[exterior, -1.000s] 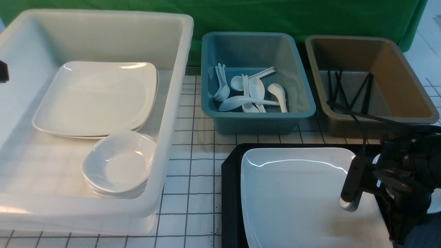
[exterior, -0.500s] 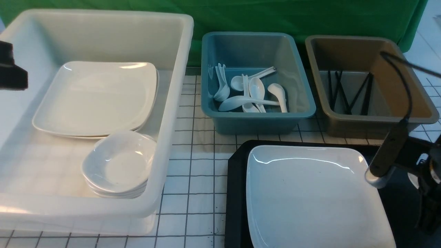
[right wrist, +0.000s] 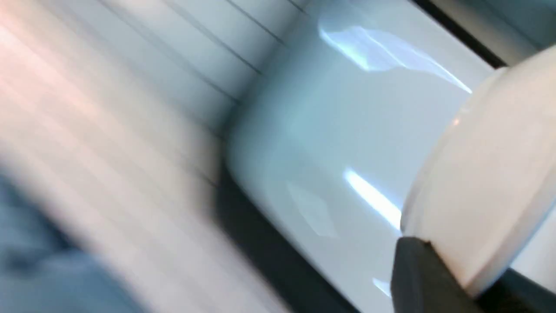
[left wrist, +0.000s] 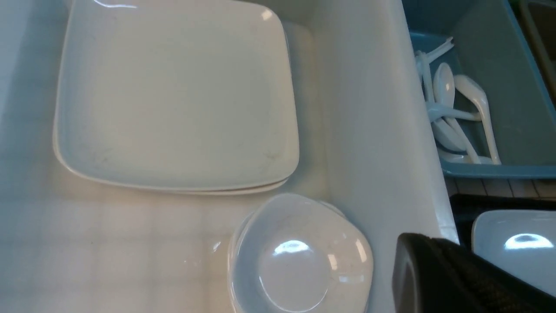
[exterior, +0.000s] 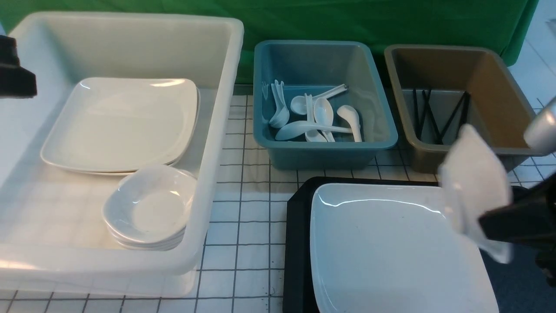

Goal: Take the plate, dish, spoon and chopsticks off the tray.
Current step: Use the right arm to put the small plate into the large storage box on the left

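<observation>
The large white plate lies on the black tray at the front right. My right gripper is shut on a small deep white dish, holding it tilted on edge above the plate's right side. In the right wrist view the dish sits against a black finger, with the plate below. My left gripper hangs at the far left over the white tub; only one of its fingers shows. No spoon or chopsticks show on the tray.
A white tub at the left holds stacked plates and small dishes. A blue tub holds several white spoons. A brown tub holds black chopsticks. Gridded tabletop lies between them.
My right gripper has risen from the tray's right side with the small dish, now tilted in the air. The tray and plate shifted slightly right. My left gripper edged into view.
</observation>
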Robot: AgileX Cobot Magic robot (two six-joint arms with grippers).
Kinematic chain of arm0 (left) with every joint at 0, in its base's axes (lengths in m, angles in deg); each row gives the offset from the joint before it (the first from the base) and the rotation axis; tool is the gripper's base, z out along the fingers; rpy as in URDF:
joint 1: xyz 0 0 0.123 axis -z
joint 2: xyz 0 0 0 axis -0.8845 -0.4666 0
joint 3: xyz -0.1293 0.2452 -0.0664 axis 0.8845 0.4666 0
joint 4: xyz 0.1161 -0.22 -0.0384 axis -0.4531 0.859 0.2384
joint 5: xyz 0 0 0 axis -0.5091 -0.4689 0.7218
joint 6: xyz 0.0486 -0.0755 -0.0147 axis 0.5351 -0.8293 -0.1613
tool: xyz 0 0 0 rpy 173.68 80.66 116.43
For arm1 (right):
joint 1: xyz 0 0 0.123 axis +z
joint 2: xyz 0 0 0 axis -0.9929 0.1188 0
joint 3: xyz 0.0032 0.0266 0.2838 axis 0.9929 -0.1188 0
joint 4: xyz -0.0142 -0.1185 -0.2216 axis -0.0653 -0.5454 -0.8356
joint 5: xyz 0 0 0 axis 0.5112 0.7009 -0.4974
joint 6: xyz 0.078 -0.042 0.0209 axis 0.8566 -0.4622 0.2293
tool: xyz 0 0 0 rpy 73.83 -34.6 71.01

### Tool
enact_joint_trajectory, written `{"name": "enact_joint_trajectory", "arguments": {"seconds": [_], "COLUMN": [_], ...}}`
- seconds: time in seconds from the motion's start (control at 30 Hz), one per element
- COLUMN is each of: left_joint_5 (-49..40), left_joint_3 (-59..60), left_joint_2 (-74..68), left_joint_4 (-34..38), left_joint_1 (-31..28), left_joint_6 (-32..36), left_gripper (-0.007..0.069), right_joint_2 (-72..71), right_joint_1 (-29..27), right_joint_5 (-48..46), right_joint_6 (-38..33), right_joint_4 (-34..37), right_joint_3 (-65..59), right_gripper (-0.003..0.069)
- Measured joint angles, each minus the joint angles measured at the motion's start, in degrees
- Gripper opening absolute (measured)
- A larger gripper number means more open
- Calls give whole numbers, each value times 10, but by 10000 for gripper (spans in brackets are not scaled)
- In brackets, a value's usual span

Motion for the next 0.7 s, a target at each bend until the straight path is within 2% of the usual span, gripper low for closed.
{"name": "enact_joint_trajectory", "arguments": {"seconds": [0.03, 0.13, 0.2, 0.23, 0.27, 0.3, 0.4, 0.5, 0.7], "left_joint_5": [4, 11, 11, 11, 11, 11, 11, -1, -16], "left_joint_3": [0, 0, 0, 0, 0, 0, 0, 0, 0], "left_joint_2": [0, 0, 0, 0, 0, 0, 0, 0, 0], "left_joint_4": [2, 4, 4, 4, 4, 4, 3, -7, -18], "left_joint_1": [0, 0, 0, 0, 0, 0, 0, 0, 0], "left_joint_6": [-1, -1, -1, -1, -1, -1, -2, -2, -3], "left_gripper": [-1, 0, 0, 0, 0, 1, 2, 3, 4], "right_joint_2": [8, 49, 95, 95, 135, 146, 243, 336, 477], "right_joint_1": [3, 29, 71, 76, 108, 118, 195, 242, 303], "right_joint_5": [2, 12, 34, 37, 54, 59, 84, 93, 126], "right_joint_6": [-53, -168, -204, -206, -218, -222, -241, -238, -207], "right_joint_4": [85, 263, 315, 318, 326, 326, 306, 249, 41], "right_joint_3": [8, 30, 56, 59, 79, 86, 155, 228, 359], "right_gripper": [82, 82, 82, 82, 82, 82, 82, 82, 82]}}
